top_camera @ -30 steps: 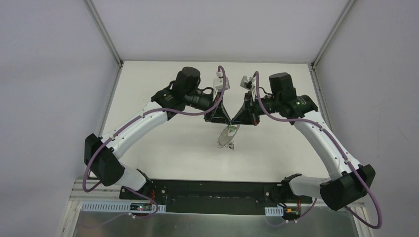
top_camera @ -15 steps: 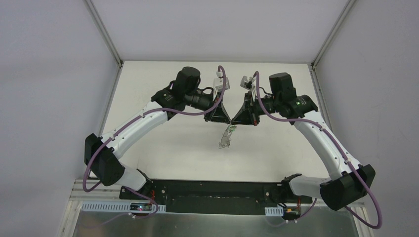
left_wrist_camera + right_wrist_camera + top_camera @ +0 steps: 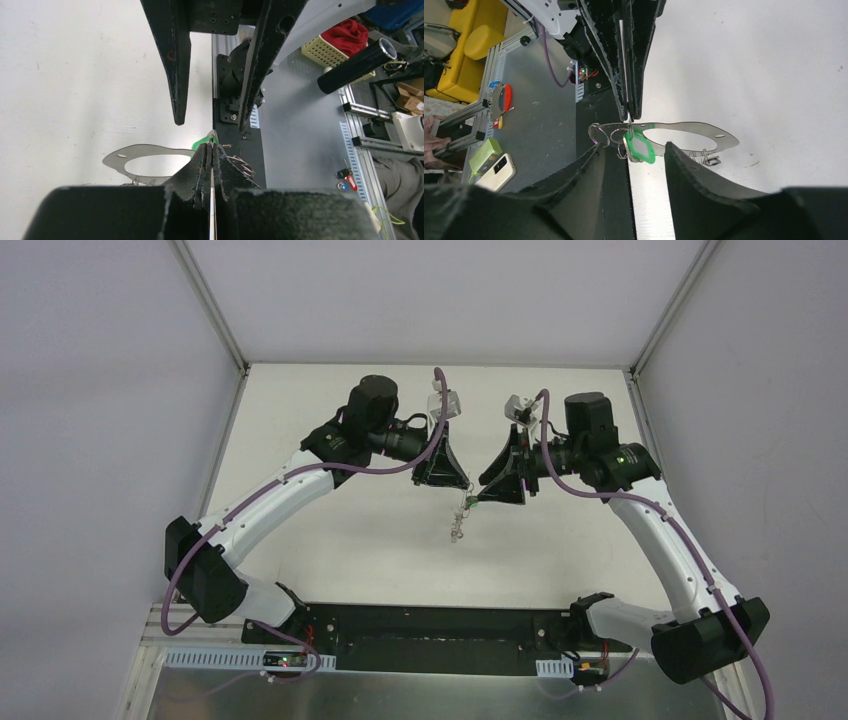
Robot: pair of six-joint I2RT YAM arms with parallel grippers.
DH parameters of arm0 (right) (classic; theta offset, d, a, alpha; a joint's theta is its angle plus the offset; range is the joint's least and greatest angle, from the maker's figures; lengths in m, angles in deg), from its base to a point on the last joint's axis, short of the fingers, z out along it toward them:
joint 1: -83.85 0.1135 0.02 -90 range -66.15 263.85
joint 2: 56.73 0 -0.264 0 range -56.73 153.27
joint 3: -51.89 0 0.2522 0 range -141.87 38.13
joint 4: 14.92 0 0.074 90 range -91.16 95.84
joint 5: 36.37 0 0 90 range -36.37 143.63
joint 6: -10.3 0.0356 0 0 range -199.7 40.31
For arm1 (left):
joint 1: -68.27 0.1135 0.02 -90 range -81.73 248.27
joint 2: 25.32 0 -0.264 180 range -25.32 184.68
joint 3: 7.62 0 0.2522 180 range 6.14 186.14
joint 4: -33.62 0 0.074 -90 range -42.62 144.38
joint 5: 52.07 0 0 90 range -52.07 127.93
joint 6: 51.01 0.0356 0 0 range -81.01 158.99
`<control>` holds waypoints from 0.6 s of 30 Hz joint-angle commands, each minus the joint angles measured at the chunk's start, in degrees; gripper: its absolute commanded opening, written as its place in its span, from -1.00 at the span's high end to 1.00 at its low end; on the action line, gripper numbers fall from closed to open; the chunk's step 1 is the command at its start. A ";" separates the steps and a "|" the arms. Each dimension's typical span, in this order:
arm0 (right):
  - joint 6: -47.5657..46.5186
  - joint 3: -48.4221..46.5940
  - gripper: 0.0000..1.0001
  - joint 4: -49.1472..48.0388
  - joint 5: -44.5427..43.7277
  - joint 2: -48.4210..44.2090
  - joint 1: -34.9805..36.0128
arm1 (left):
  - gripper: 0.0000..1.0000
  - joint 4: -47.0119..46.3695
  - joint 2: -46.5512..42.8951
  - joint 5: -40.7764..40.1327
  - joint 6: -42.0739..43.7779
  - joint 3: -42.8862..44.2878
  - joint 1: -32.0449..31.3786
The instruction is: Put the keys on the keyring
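The keyring (image 3: 720, 142), a silver loop, hangs in the air above the white table. My left gripper (image 3: 212, 148) is shut on its thin edge; in the top view this gripper (image 3: 466, 488) is at the centre with the keyring (image 3: 459, 525) dangling below it. The key with its green head (image 3: 639, 146) hangs at the keyring just under the left fingertips, beside small silver rings (image 3: 599, 134). My right gripper (image 3: 634, 146) is open, its fingers on either side of the green head without touching it. In the top view the right gripper (image 3: 481, 490) faces the left one closely.
The white table (image 3: 330, 540) has grey walls on three sides. At its near edge runs the black base rail (image 3: 430, 625) with both arm bases. Off the table, the wrist views show a grey bench (image 3: 534, 100) holding a phone (image 3: 494, 172) and small tools.
My right gripper has opened, let go of the keyring and drawn back to the right. The keyring has swung edge-on and now hangs from the shut left gripper alone.
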State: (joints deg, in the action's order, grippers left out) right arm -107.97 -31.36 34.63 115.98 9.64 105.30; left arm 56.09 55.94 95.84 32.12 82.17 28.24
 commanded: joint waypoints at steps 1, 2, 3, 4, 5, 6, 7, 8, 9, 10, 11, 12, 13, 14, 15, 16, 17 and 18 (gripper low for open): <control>-2.30 0.94 -0.06 -0.58 5.14 -0.81 -0.28 | 1.00 -7.87 -2.68 2.97 -5.66 -0.77 0.30; -2.36 1.24 -0.08 -0.80 5.20 -0.73 -0.31 | 1.00 -8.43 -2.74 3.13 -6.45 -0.91 0.30; -2.46 1.47 -0.11 -0.96 5.16 -0.65 -0.29 | 1.00 -9.33 -2.69 3.28 -7.25 -1.08 0.38; -2.55 1.59 -0.13 -1.06 5.15 -0.56 -0.28 | 1.00 -10.72 -2.68 3.44 -8.13 -1.25 0.39; -2.64 1.70 -0.14 -1.12 5.15 -0.54 -0.34 | 1.00 -11.53 -2.72 3.59 -8.80 -1.42 0.47; -2.66 1.79 -0.15 -1.18 5.21 -0.54 -0.32 | 1.00 -12.55 -2.76 3.69 -9.53 -1.55 0.52; -2.67 1.95 -0.15 -1.21 5.49 -0.54 -0.29 | 1.00 -13.06 -2.77 3.78 -9.98 -1.77 0.61; -2.54 2.02 -0.15 -1.21 5.91 -0.54 -0.34 | 1.00 -13.36 -2.84 3.74 -10.26 -1.86 0.69; -2.20 2.23 -0.15 -1.48 6.41 -0.54 -0.36 | 1.00 -13.65 -2.85 3.72 -10.45 -1.97 0.74; -1.81 2.37 -0.13 -1.92 6.87 -0.47 -0.33 | 1.00 -13.90 -2.79 3.70 -10.64 -2.04 0.79; -1.45 2.59 -0.10 -2.20 7.29 -0.39 -0.28 | 1.00 -14.28 -2.77 3.69 -10.97 -2.14 0.83; -0.99 2.73 -0.04 -2.70 7.61 -0.26 -0.27 | 1.00 -14.64 -2.70 3.66 -11.33 -2.24 0.91; -0.53 2.79 0.03 -3.16 7.88 -0.07 -0.29 | 1.00 -14.94 -2.66 3.71 -11.50 -2.33 0.92; -0.21 2.86 0.17 -3.52 8.16 0.09 -0.25 | 1.00 -15.09 -2.60 3.67 -11.62 -2.36 0.92; 0.06 2.87 0.28 -3.76 8.42 0.27 -0.19 | 1.00 -15.17 -2.59 3.75 -11.73 -2.37 0.99; 0.28 2.87 0.39 -3.92 8.63 0.40 -0.21 | 1.00 -15.21 -2.59 3.79 -11.76 -2.37 1.00; 0.32 2.87 0.49 -4.01 8.74 0.51 -0.23 | 1.00 -15.26 -2.59 3.78 -11.84 -2.38 1.07; 0.40 2.94 0.60 -4.14 8.75 0.59 -0.25 | 1.00 -15.36 -2.66 3.79 -11.91 -2.33 1.16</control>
State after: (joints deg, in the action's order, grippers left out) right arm -107.97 -28.59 33.14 121.71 9.72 105.30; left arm 45.25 55.63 97.57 21.85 79.79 28.67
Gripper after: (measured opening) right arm 0.280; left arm 0.009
